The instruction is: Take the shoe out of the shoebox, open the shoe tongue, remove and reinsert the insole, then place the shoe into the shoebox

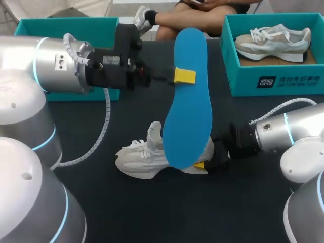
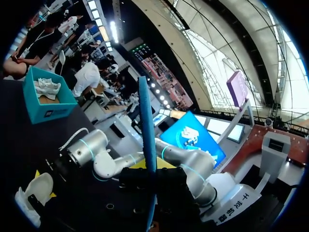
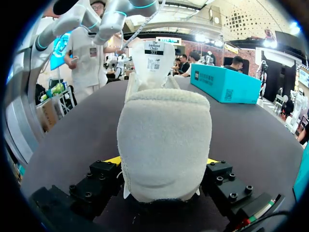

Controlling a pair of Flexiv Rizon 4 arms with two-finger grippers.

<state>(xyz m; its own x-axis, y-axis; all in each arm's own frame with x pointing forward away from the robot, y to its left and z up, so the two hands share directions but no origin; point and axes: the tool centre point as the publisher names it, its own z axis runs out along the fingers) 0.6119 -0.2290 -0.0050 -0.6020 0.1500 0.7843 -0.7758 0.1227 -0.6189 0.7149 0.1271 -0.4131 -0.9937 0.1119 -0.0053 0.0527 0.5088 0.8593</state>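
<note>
Shoe: out of any box, upright on table near the middle, toe leftward, tongue standing up.

Far left: teal shoebox, interior mostly out of view; probably the return spot.

Next: left gripper clamped on blue insole at about mid-length. Holds it aloft, tilted, lower end well above the shoe; looks due for reinsertion.

Right of that: right gripper closed on the heel from both sides, low on the table. Presumably pins the shoe steady against the push of the insole.

Far right: second shoebox with another shoe inside, well apart from the work.

Count: shoeboxes two, shoes two, insole one, grippers two, both loaded.
</note>
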